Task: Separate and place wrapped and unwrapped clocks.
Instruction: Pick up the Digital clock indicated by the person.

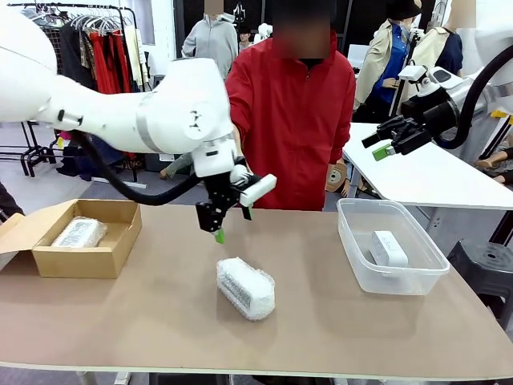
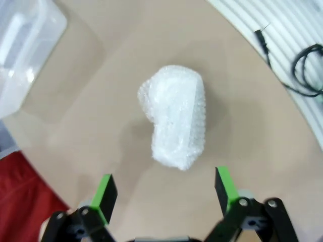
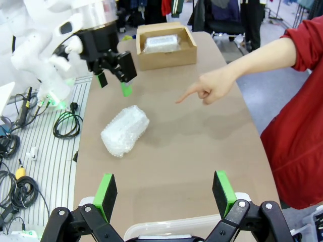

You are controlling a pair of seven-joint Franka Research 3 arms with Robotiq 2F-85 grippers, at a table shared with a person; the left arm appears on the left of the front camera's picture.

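— Gripper states first?
— Left gripper (image 1: 218, 233) hangs at centre frame, jaws spread and holding nothing, just above a bubble-wrapped clock (image 1: 245, 288) lying on the worktop (image 1: 160, 321). From the left wrist, that bundle (image 2: 175, 116) sits mid-picture between and beyond the green pads (image 2: 104, 197). Right gripper (image 1: 386, 149) hovers at upper right, released too.
— Containers?
— Cardboard box (image 1: 120, 241) at left edge holds a second wrapped clock (image 1: 78, 233). Clear tub (image 1: 353, 241) at right holds the bare white clock (image 1: 388, 249).
— Anything else?
— From the right wrist, the person's hand (image 3: 212, 88) points a finger over the worktop, upper centre, apart from the bundle.
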